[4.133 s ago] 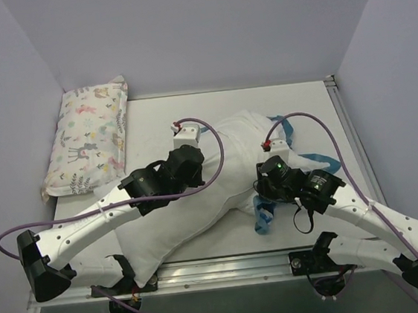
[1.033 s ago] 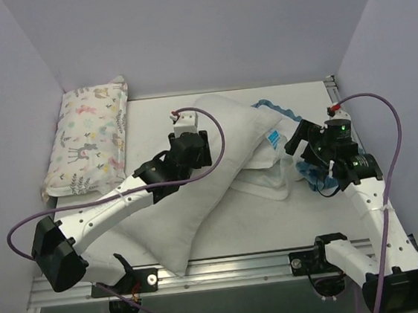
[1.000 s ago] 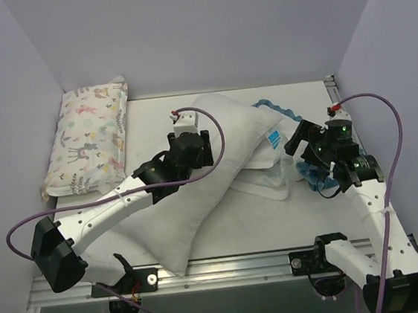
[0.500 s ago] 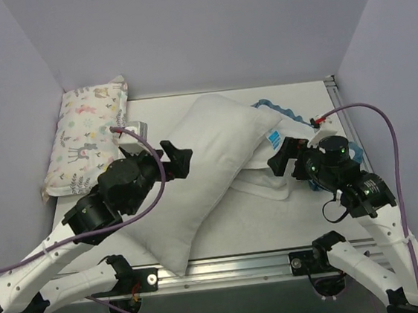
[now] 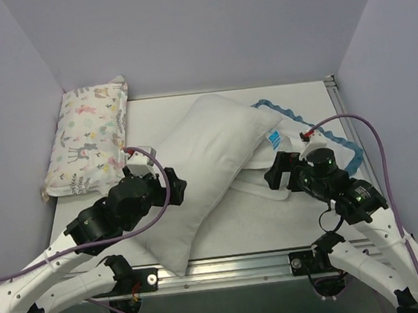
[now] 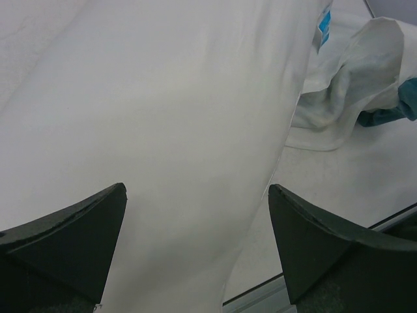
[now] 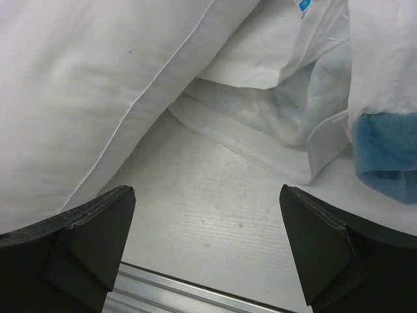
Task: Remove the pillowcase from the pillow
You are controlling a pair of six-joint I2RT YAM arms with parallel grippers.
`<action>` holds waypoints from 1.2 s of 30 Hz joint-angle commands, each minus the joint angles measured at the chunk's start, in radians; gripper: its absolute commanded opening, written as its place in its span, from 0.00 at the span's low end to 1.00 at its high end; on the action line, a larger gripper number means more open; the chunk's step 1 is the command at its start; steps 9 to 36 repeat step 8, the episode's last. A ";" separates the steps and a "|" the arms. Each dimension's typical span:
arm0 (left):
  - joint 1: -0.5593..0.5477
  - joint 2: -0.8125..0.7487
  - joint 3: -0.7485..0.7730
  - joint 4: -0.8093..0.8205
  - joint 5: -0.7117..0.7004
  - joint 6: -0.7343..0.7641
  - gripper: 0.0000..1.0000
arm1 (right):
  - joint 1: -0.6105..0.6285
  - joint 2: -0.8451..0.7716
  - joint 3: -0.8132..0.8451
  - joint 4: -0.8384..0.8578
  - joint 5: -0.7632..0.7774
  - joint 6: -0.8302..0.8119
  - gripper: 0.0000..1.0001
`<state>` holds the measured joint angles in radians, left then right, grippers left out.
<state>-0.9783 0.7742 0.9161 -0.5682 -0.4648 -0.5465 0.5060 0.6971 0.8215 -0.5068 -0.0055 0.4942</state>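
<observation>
The pillow [image 5: 209,160], plump and plain white, lies diagonally across the table, bare of its cover. Its far right end rests on the pillowcase [image 5: 271,176], which lies crumpled with the white face up and the teal frill [image 5: 288,116] along its far side. My left gripper [image 5: 175,190] hovers open over the pillow's near left part [image 6: 163,130], holding nothing. My right gripper [image 5: 274,173] is open above bare table, with the pillowcase [image 7: 287,124] just beyond it and the pillow [image 7: 85,85] to its left. The left wrist view shows the pillowcase [image 6: 345,85] at upper right.
A smaller pastel animal-print pillow [image 5: 91,139] lies along the left wall. A metal rail [image 5: 228,263] runs along the table's near edge and another [image 5: 342,116] along its right side. Lilac walls close in the left, back and right.
My left gripper has opened, let go of the pillow and pulled back toward the near left. My right arm has also risen a little. Pillow and pillowcase lie still.
</observation>
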 commanded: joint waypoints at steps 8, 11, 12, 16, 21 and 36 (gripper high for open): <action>0.000 -0.030 0.021 -0.018 0.012 0.011 0.98 | 0.006 -0.048 0.001 0.010 0.079 0.003 1.00; 0.000 -0.030 0.021 -0.018 0.012 0.011 0.98 | 0.006 -0.048 0.001 0.010 0.079 0.003 1.00; 0.000 -0.030 0.021 -0.018 0.012 0.011 0.98 | 0.006 -0.048 0.001 0.010 0.079 0.003 1.00; 0.000 -0.030 0.021 -0.018 0.012 0.011 0.98 | 0.006 -0.048 0.001 0.010 0.079 0.003 1.00; 0.000 -0.030 0.021 -0.018 0.012 0.011 0.98 | 0.006 -0.048 0.001 0.010 0.079 0.003 1.00; 0.000 -0.030 0.021 -0.018 0.012 0.011 0.98 | 0.006 -0.048 0.001 0.010 0.079 0.003 1.00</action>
